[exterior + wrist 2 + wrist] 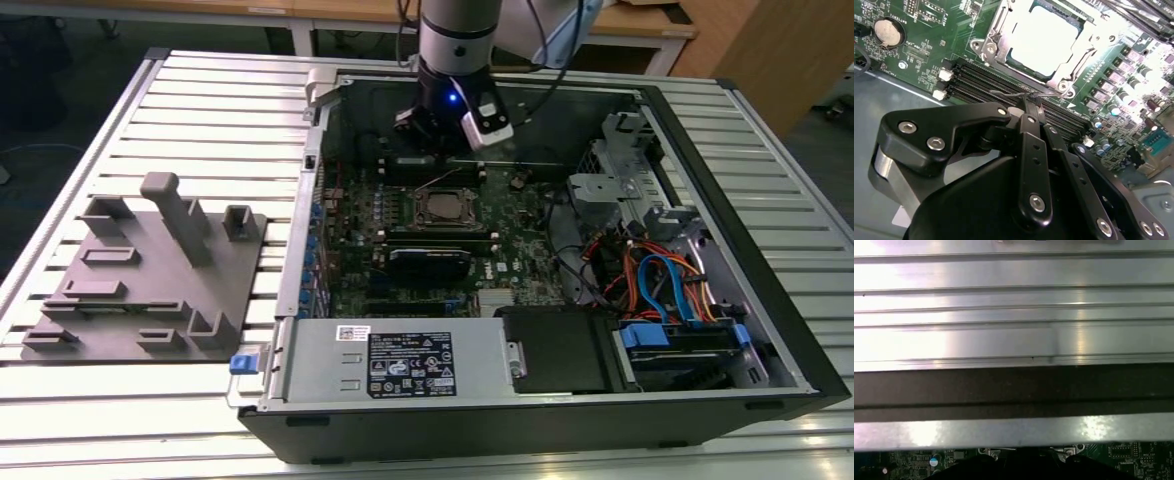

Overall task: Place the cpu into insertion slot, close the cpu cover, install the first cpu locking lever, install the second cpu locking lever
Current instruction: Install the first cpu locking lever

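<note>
The gripper (1026,102) reaches down into the open case (747,330), at the far edge of the board (347,250) as the exterior view shows it, just behind the slot (1054,82). The cpu (1041,37) lies flat in the slot, its pale face showing through the window of the cover (1081,52), which is down over it. In the second wrist view the fingers are drawn together at their tips, and the thin wire lever (1004,93) runs in between them, so they appear pinched on it. Black memory slots (979,80) lie under the tips, beside the slot, and a coin battery (886,31) sits well off to one side. The gripper's own black links hide the board nearer the camera. In the exterior view a black block (427,262) lies on the near side of the cpu, the power supply (400,365) nearer still, and blue and orange cables (661,280) at the exterior view's right. A grey fixture (147,270) stands on the slatted table (200,110) outside the case.
</note>
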Robot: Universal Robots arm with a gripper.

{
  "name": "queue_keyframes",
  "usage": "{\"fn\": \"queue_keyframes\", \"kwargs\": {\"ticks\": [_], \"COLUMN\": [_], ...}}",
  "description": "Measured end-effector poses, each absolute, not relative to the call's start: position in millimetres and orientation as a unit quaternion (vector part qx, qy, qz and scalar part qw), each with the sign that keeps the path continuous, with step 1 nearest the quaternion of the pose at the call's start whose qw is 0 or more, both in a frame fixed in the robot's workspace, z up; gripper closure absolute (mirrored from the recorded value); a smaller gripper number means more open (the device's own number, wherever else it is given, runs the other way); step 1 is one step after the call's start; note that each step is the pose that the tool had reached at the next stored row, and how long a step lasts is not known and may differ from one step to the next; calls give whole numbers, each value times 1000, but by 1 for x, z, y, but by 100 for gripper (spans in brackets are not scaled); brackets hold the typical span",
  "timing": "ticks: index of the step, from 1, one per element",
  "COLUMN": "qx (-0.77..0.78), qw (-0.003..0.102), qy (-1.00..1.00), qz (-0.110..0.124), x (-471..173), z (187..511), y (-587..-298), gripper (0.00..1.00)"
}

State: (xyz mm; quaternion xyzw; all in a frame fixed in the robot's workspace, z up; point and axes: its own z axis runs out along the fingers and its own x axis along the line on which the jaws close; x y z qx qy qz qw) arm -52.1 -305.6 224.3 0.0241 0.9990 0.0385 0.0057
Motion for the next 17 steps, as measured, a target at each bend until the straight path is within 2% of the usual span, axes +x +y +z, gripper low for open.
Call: {"fn": "queue_keyframes", "kwargs": {"ticks": [17], "qx": [24], "qw": [6], "qy": [999], "qz": [39], "x": [-39], "z": [220], "y": [-305], "gripper": [89]}}
